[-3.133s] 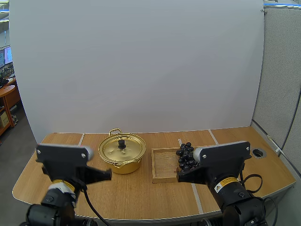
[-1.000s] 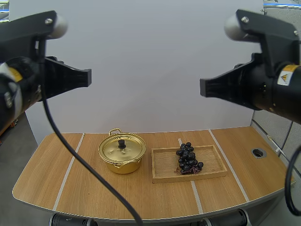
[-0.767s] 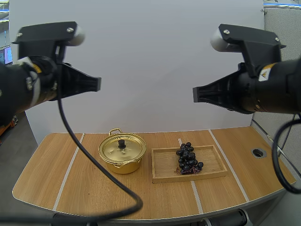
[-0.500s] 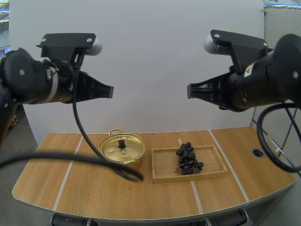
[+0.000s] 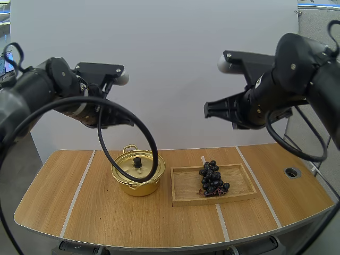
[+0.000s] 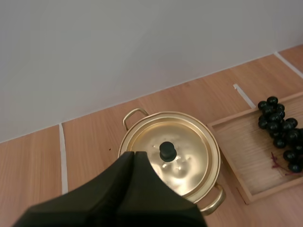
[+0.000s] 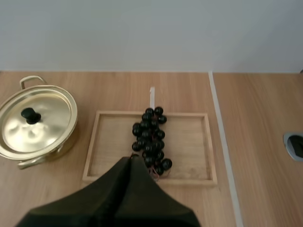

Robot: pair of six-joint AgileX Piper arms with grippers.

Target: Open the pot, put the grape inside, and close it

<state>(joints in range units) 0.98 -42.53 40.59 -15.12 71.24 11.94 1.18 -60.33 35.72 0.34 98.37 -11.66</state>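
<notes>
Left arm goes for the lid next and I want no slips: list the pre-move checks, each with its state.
1. Gold lid seated on the round gold metal pot: ok.
2. Black knob upright and unobstructed: ok.
3. Left gripper open for the knob: not ok, fingers lie together.
4. Left gripper aimed near the knob: ok.
5. Bunch of dark grapes lying in the shallow wooden tray: ok.
6. Right gripper away from the pot: ok, high over the tray, shut.
</notes>
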